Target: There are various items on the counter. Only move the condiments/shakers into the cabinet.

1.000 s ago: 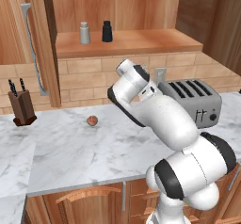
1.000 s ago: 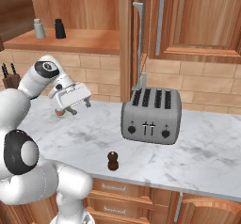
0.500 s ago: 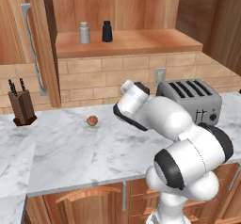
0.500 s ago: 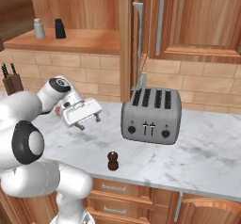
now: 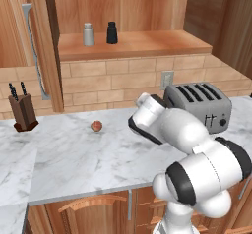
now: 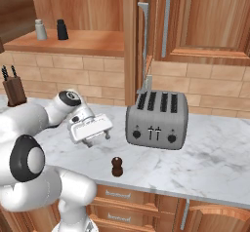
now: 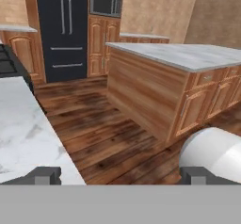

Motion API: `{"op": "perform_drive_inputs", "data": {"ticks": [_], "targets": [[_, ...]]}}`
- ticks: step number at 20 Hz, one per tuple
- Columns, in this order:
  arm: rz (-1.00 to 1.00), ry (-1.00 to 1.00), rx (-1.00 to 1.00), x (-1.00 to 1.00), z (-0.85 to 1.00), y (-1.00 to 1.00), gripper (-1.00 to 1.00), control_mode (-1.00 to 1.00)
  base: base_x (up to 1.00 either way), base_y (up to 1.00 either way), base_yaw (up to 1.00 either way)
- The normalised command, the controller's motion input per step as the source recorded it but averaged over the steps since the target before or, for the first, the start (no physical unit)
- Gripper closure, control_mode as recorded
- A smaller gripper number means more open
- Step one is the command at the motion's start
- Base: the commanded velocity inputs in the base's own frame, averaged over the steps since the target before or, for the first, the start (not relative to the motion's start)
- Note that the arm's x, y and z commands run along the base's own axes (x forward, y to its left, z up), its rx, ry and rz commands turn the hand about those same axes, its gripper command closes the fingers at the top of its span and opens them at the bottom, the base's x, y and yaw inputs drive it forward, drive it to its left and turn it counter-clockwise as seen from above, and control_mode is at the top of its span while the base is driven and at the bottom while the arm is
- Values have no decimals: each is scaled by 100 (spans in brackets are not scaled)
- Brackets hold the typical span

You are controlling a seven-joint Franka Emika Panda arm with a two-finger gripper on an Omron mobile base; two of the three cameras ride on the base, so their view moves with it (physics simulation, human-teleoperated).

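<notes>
1. My gripper (image 6: 97,137) hangs above the counter (image 6: 205,153), to the left of the silver toaster (image 6: 157,120). Its jaws stand wide apart and hold nothing.
2. The grey shaker (image 5: 88,34) and the black shaker (image 5: 112,33) are standing on the cabinet shelf (image 5: 147,43), close beside each other, so I judge that these two are finished.
3. The dark brown pepper mill (image 6: 116,166) stands upright near the front edge of the counter, below the gripper and a little to its right. I think it is the only one left.
4. First risk: the mill is narrow and tall and stands close to the edge. If one finger touches it first, it can tip and roll off to the floor.
5. Second risk: the hand view looks out into the room, not down at the counter, so I must turn the wrist. A wide swing could hit the toaster.
6. The reddish ball (image 5: 96,126) lies well apart and is no condiment. I must not take it.
</notes>
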Motion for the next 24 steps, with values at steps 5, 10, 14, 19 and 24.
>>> {"op": "perform_drive_inputs", "data": {"ticks": [5,10,14,19,24], "targets": [[-8,2,-1,-21,-29,-4,-100,-100,0,0,0],[-1,2,-4,0,-36,0,-100,-100,0,0,0],[0,2,-4,1,-38,0,-100,-100,0,0,0],[0,2,-3,14,-32,0,-100,-100,0,0,0],[0,1,-3,24,-27,-1,-100,-100,0,0,0]]}}
